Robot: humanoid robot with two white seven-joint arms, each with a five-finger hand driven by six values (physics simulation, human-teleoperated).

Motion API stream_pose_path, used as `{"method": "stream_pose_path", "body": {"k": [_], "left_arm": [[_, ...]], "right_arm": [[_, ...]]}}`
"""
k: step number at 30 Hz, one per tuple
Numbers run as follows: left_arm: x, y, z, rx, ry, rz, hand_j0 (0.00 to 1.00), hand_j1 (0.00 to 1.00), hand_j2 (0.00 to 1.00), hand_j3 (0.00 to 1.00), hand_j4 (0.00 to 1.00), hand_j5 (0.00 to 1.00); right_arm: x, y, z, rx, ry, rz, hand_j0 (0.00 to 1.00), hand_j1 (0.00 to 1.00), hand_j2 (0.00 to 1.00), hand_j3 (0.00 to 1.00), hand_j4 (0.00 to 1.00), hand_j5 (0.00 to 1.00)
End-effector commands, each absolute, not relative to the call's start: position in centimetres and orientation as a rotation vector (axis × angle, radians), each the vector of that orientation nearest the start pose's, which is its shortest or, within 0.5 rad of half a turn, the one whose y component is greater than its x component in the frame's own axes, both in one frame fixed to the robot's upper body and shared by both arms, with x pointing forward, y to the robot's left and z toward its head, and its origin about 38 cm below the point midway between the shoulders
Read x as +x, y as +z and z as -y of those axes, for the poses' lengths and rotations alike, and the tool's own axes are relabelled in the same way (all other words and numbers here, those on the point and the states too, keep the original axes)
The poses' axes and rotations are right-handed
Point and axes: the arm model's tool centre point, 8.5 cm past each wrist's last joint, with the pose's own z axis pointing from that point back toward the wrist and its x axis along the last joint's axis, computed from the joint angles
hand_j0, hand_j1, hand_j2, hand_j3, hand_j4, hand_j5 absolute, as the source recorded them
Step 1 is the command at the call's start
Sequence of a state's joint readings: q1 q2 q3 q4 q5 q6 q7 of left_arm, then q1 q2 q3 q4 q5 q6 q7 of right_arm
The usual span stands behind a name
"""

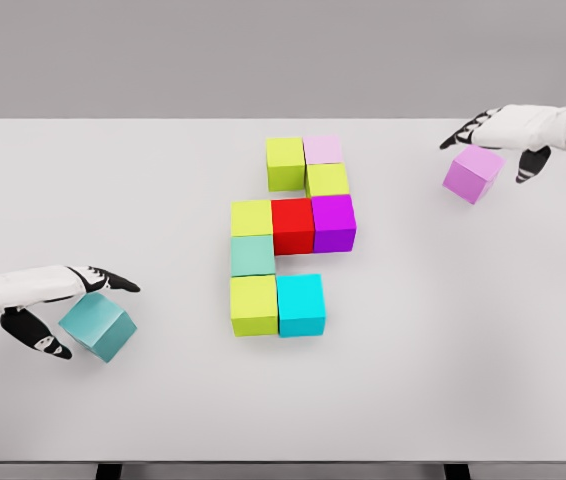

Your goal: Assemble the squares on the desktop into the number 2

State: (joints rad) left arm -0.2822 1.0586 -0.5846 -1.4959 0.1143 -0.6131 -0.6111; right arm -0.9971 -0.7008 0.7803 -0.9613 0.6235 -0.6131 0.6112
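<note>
Left hand (58, 305), reaching in from the lower left edge, has its fingers open around a teal cube (98, 326), thumb below and the other fingers over the top; the cube sits tilted, and whether it touches the white table (463, 350) cannot be told. Right hand (498, 135), entering from the upper right, has a lilac cube (473, 173), not gripped, between its upper fingers and a dark-tipped thumb at the cube's right side; that cube is tilted too and sits near the table's far right corner. Both these cubes are well apart from the cluster in the middle of the table. There, nine cubes stand packed together: a lime cube (286, 163) and a pale pink cube (323, 150) side by side at the back, a yellow-green cube (328, 180) just in front of the pink one, then a row of yellow-green cube (251, 217), red cube (292, 225) and magenta cube (334, 222). Below the row's left end sits a mint cube (253, 255), and in front of it a lime-yellow cube (254, 305) with a cyan cube (301, 304) touching its right side.
</note>
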Motion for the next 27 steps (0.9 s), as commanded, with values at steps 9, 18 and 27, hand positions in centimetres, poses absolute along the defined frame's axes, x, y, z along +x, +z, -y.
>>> {"method": "stream_pose_path", "body": {"k": [9,18,27], "left_arm": [[34.2,15.0,-37.3,-0.112,-1.748,1.299,0.99,0.99,0.99,0.99,0.99,0.99],[34.1,15.0,-37.1,-0.117,-1.753,1.300,0.85,0.85,0.85,0.85,0.85,0.85],[33.9,14.5,-37.2,-0.125,-1.758,1.281,0.46,0.46,0.46,0.46,0.46,0.46]], "right_arm": [[53.8,22.2,35.3,-0.664,2.137,0.857,1.00,1.00,1.00,1.00,1.00,1.00],[54.4,21.4,34.4,-0.658,2.159,0.817,1.00,1.00,1.00,1.00,1.00,1.00],[54.6,20.9,34.4,-0.684,2.205,0.740,1.00,1.00,1.00,1.00,1.00,1.00]]}}
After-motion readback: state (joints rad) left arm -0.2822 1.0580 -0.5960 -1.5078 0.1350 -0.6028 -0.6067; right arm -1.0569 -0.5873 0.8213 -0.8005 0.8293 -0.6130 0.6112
